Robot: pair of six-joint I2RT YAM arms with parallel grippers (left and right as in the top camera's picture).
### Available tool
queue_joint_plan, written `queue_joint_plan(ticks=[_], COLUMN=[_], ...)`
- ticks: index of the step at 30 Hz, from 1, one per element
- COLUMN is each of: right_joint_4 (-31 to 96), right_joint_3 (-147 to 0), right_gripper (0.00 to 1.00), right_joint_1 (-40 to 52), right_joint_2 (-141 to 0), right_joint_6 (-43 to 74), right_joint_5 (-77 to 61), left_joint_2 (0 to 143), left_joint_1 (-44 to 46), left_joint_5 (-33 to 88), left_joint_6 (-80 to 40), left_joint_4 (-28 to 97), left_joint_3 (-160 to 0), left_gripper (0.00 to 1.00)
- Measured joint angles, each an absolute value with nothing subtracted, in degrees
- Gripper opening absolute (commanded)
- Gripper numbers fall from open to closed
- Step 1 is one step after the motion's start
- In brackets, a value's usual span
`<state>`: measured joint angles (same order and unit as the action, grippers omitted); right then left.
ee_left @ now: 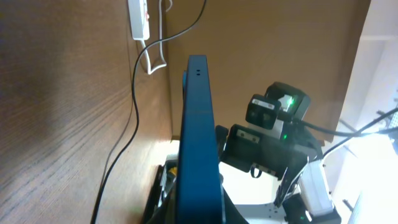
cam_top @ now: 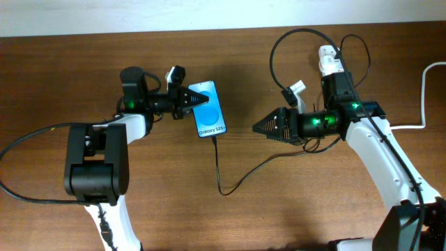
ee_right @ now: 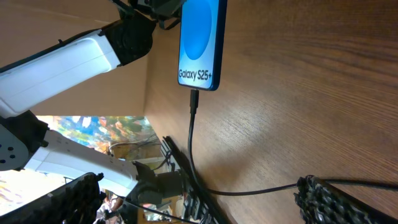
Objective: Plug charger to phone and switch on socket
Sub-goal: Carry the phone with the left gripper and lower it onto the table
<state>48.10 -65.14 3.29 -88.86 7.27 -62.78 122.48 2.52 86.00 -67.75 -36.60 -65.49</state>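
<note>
Handling is judged from what is shown: the phone [cam_top: 208, 110], left of centre in the overhead frame, is held screen-up above the table [cam_top: 70, 63]. Its upper end is clamped across its thin body by the left gripper [cam_top: 189, 98], whose jaws are clenched on it; in the left wrist view the phone is seen edge-on. A slim, rigid, fairly light slab is suggested, with smooth glass that is likely slippery and easily cracked, so a hold on the edges or on one end is preferred to pressure on the screen. The charger [cam_top: 221, 171] is seen running from the phone's lower edge, down and then right across the middle of the frame. Its plug tip [ee_right: 194, 99] appears seated in the port in the right wrist view. The cable is expected to be light and limp, so only the stiff plug is worth grasping. The socket [cam_top: 328, 60] is found at the upper right, well apart from the phone, and a thick white cord [cam_top: 424, 97] is seen at the right edge. Being small and light, the socket may be pushed along when a switch is pressed, so a straight downward press is advised. The right gripper [cam_top: 259, 127], right of centre, is spread wide with nothing held.
</note>
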Motion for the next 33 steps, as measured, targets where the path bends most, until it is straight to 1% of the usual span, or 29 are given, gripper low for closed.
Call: queue_joint_plan(ticks=[5,8,13,20,25,27,28,33], right_joint_4=[48.21,48.34,50.35,56.31,62.24,63.42,63.64,63.86], right_joint_3=[-65.14,-65.14,-65.14,-65.56,-69.06,-70.52,-71.0,-73.3], right_gripper=[0.98,0.98,0.98,0.98,0.98,0.98,0.98,0.98], right_joint_1=[3.29,3.29,3.29,2.55,-3.14,-5.52,-6.52,-12.14], right_joint_2=[-88.86,-88.86,-88.86,-87.88,-80.84,-77.47,-75.96,-67.16], right_joint_6=[7.27,7.27,7.22,6.59,5.1,4.64,4.49,4.01], right_joint_5=[-62.76,-62.76,-62.76,-62.5,-62.08,-62.15,-62.11,-59.42], left_joint_2=[122.37,121.47,115.61,111.74,111.74,111.74,111.74,111.74], left_joint_1=[3.62,5.89,8.95,8.86,8.86,8.86,8.88,8.93], left_joint_5=[84.25,83.11,82.0,77.93,72.12,69.65,67.96,58.28], left_joint_6=[-72.36,-76.2,-79.79,-81.08,-80.97,-79.46,-78.24,-62.22], left_joint_4=[-36.82,-37.63,-37.43,-30.48,-22.37,-17.43,-12.12,25.58], left_joint_3=[-65.54,-66.76,-73.54,-80.47,-84.71,-87.26,-89.25,-99.44], left_gripper=[0.0,0.0,0.0,0.0,0.0,0.0,0.0,0.0])
